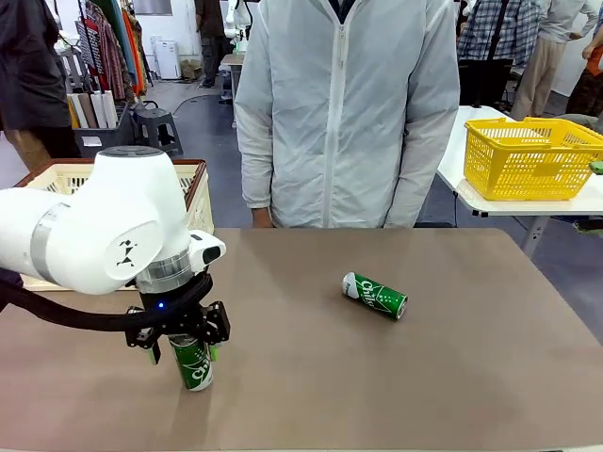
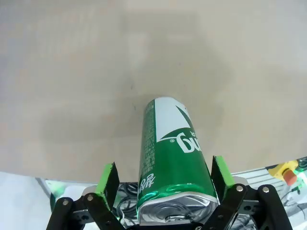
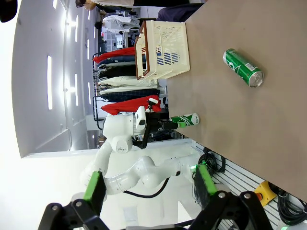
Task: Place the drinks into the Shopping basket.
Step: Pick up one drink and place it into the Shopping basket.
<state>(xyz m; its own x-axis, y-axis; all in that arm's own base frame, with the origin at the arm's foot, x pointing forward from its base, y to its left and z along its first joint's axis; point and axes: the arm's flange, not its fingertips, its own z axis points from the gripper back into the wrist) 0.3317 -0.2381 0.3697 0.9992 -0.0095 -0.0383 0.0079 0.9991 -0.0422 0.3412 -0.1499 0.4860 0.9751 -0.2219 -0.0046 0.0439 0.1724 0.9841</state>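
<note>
Green drink cans, count two, both slim with silver tops and white print. Can one (image 1: pixel 195 367) stands upright on the brown table (image 1: pixel 452 377) near the robot's front-left edge. Can two (image 1: pixel 375 295) lies on its side mid-table, well apart from the first, silver top toward the robot's right.

Shopping basket (image 1: pixel 200 205), count one: cream slotted plastic with a dark brown rim, at the far-left corner of the table, partly hidden behind the left arm. Any print on its side is not legible from here.

Yellow mesh basket (image 1: pixel 528 165), count one, on a separate white table off to the right. One person in a pale zip jacket (image 1: pixel 344 113) stands at the far side of the table.

Writing: the upright can carries a white triangle shape and white lettering down its body. In the left wrist view it is upside down and too distorted to read. Small white text runs along one side, also unreadable.

Left hand (image 1: pixel 186 354): jaws spread wide, straddling the top of the upright can. In the left wrist view one green pad (image 2: pixel 108 178) stands clear of the can with a visible gap. The other pad sits right at the can's edge; contact cannot be told. No grip.

Right hand (image 3: pixel 148 184): fingers wide apart, nothing between them, off the table's near edge.
</note>
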